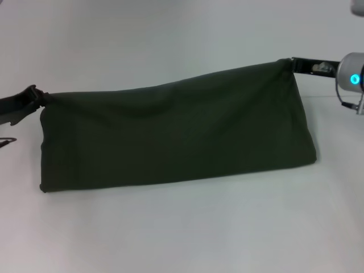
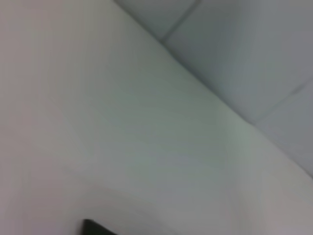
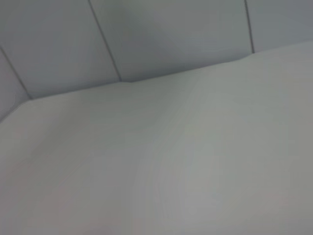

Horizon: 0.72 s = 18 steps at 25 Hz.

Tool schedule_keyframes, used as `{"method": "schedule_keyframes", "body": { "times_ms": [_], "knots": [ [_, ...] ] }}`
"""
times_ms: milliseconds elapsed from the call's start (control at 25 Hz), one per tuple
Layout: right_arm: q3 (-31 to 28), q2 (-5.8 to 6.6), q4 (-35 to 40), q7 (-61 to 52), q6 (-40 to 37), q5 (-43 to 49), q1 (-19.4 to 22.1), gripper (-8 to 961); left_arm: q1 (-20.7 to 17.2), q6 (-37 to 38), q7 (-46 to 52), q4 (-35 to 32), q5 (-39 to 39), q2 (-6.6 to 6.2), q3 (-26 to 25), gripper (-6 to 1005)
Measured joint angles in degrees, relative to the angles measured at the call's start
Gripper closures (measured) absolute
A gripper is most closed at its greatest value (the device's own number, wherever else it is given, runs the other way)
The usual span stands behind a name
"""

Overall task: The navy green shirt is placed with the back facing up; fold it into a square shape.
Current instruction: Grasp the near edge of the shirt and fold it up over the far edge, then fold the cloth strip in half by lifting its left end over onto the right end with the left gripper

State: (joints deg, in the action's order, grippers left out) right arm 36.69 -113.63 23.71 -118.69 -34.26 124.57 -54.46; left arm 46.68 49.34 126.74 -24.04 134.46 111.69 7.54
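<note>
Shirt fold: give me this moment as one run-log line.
phase: mid-fold | navy green shirt: far edge lifted, near edge on white table | left gripper: pinching left corner | right gripper: pinching right corner

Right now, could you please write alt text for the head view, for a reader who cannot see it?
A dark green shirt is held up by its two upper corners over a white table, its lower edge resting there. The left claw is shut on the left corner and the right claw on the right corner, which is higher.
</note>
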Motion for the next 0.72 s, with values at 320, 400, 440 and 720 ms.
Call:
{"method": "schedule_keyframes", "body": {
  "times_ms": [320,400,440,720],
  "knots": [
    [1.4,-0.97,-2.1,0.0,7.7,0.1,-0.5,790,-0.6,-8.6,-7.5,2.3,-10.7,3.32,-0.1,931],
    [2.1,-0.95,-2.1,0.0,8.3,0.1,-0.3,728,-0.8,-10.0,-7.7,2.5,-11.9,3.67,0.0,893],
    [2.2,-0.88,-2.0,0.0,8.5,0.1,-0.1,681,-0.9,-10.2,-7.7,2.5,-12.2,3.68,0.0,874],
    [1.9,-0.72,4.1,0.5,6.7,-2.7,4.2,435,-3.2,-1.5,-8.7,0.7,-12.8,2.75,-0.1,650]
  ]
}}
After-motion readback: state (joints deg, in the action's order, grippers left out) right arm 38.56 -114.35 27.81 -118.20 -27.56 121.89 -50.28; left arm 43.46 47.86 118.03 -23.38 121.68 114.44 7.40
